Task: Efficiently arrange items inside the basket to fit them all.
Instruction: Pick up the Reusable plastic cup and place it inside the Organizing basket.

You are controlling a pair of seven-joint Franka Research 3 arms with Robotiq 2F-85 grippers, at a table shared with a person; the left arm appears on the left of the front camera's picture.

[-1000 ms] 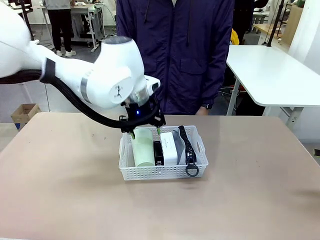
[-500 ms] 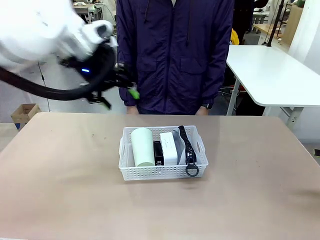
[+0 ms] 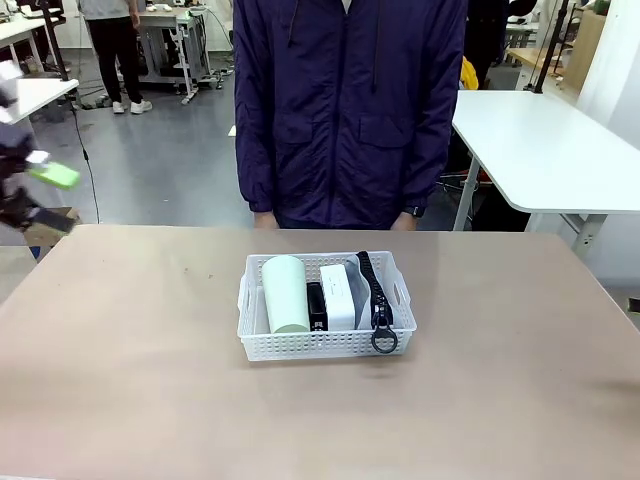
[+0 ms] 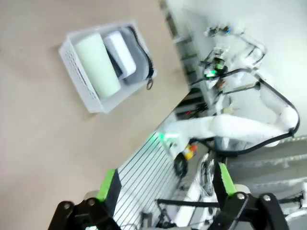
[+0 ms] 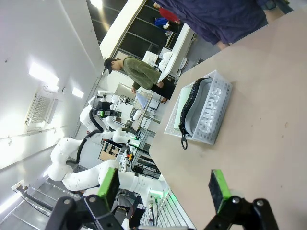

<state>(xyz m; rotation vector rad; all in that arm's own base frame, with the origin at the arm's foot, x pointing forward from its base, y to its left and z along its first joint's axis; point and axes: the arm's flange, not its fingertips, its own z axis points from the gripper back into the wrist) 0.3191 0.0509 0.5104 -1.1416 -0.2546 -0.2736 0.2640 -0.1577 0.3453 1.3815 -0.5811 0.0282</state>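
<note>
Basket sits mid-table, just in front of the person. I see all four items packed in it side by side: cup lying at its left end, then stapler, box, and pouch against the right wall, ring pull over the near rim. My left gripper is spread wide and empty, well off the basket; my right gripper is likewise spread, gripping nothing

left gripper blurred, cut by edge
</note>
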